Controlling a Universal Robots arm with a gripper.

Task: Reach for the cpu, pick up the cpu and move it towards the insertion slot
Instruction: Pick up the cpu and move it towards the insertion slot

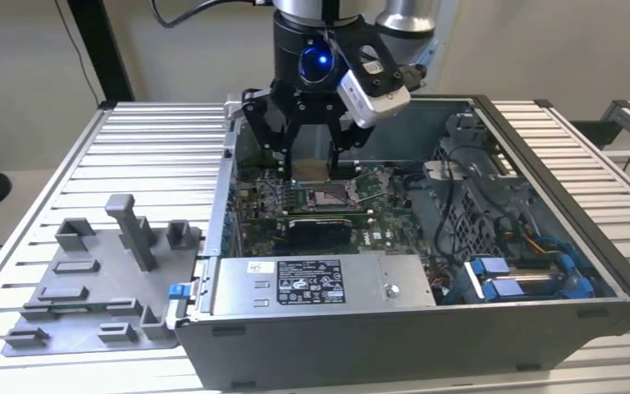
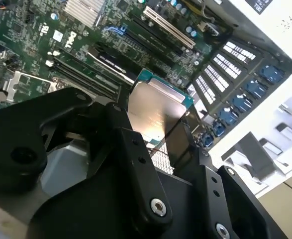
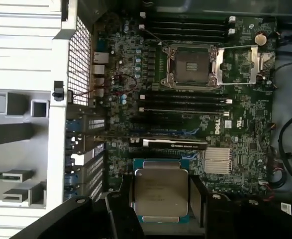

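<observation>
Silver cpu clamped in black claw, lower centre of first wrist view, insertion slot upper centre, well apart.

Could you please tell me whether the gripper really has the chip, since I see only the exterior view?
Observer: Yes. In the first wrist view the gripper is shut on the chip, one finger on each of two opposite edges, silver top facing the camera.
Operator: Is the socket ready to take it?
Observer: In that same view the socket is empty, with its metal frame folded open beside it.
Operator: Is the chip over the socket?
Observer: No. The first wrist view shows it apart from the socket, with the memory slots and a black card lying between them.
</observation>
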